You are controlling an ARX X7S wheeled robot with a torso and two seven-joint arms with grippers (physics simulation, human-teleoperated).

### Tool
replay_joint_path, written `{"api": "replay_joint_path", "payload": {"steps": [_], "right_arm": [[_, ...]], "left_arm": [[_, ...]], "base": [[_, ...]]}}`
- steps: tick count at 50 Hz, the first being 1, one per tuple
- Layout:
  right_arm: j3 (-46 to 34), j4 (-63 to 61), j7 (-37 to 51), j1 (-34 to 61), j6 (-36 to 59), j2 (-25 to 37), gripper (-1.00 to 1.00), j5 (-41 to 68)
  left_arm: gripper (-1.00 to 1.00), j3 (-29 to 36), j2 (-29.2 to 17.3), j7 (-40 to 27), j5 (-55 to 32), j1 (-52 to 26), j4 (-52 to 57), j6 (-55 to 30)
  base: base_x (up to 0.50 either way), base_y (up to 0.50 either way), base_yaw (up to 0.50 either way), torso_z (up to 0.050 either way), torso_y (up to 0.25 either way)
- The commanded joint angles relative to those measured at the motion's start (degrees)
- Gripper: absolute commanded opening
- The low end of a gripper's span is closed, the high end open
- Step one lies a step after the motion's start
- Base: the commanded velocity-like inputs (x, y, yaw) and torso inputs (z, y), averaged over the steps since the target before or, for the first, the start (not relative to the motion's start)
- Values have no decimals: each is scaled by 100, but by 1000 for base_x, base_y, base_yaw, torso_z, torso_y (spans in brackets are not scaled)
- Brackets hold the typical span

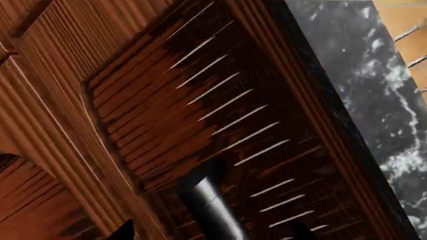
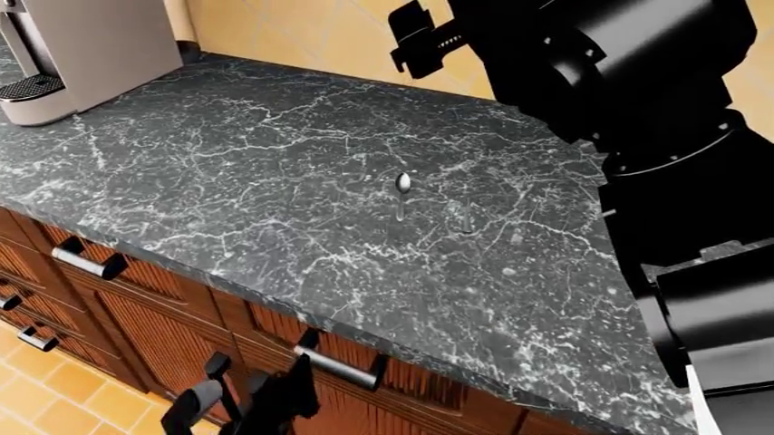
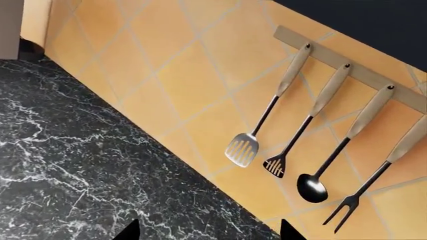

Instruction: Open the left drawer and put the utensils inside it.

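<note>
Still shut, left drawer (image 2: pixel 362 367), utensils (image 2: pixel 403 186) outside

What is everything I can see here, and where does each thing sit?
Counter: one, black marble with white veins, over the cabinets.
Spoon: one, shiny silver, lying mid-counter.
Fork: one, dark grey, lying beside the spoon, apart from it.
Left drawer: one, reddish-brown ribbed wood, shut, under the counter's front edge.
Drawer handle: one, silver bar on black mounts.
Other drawers: reddish-brown, with like handles, further along.
Machine: one, beige, at the counter's far corner.
Wall tiles: orange.
Hung tools: four, dark heads with pale handles, on a wall rail.
Left gripper: black, in front of the left drawer, below its handle.
Right gripper: black, raised above the counter.
</note>
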Motion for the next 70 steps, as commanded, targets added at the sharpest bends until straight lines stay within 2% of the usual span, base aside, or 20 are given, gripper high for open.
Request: {"api": "replay_joint_path", "payload": {"steps": [1,10,19,26,33,39,44,56,62,65,70], "right_arm": [[7,22,41,4,-36,-9,100,25],[-5,89,40,-7,-105,-5,100,31],[8,112,43,-50,-155,24,100,63],[51,77,75,-81,-153,61,100,100],[85,32,112,-77,-136,92,100,135],[99,102,101,-51,-171,100,100,144],[127,127,135,-40,-187,93,100,154],[105,145,174,-76,-242,94,100,157],[129,85,213,-74,-213,125,100,187],[133,96,220,-63,-219,131,100,191],[88,96,223,-68,-240,129,100,177]], "left_arm": [[100,-337,-14,1301,-2173,-385,-1129,-895],[100,-342,-59,1648,-2557,-703,-1512,-1135],[100,-334,-74,1972,-2733,-1183,-2469,-1217],[100,-432,-3,1939,-2715,-1576,-3283,-887],[100,-466,34,1771,-2732,-1753,-3559,-724],[100,-308,45,1666,-2489,-2223,-4467,-509],[100,-106,76,1715,-2346,-2502,-5073,-604],[100,203,132,1321,-2261,-2667,-5250,-1040],[100,529,164,1801,-2008,-3139,-6223,-1231],[100,660,191,1728,-1904,-3269,-6501,-1417],[100,912,193,1671,-1782,-3147,-6186,-1961]], "base": [[0,0,0,0,0],[0,0,0,0,0],[0,0,0,0,0],[0,0,0,0,0],[0,0,0,0,0],[0,0,0,0,0],[0,0,0,0,0],[0,0,0,0,0],[0,0,0,0,0],[0,0,0,0,0],[0,0,0,0,0]]}}
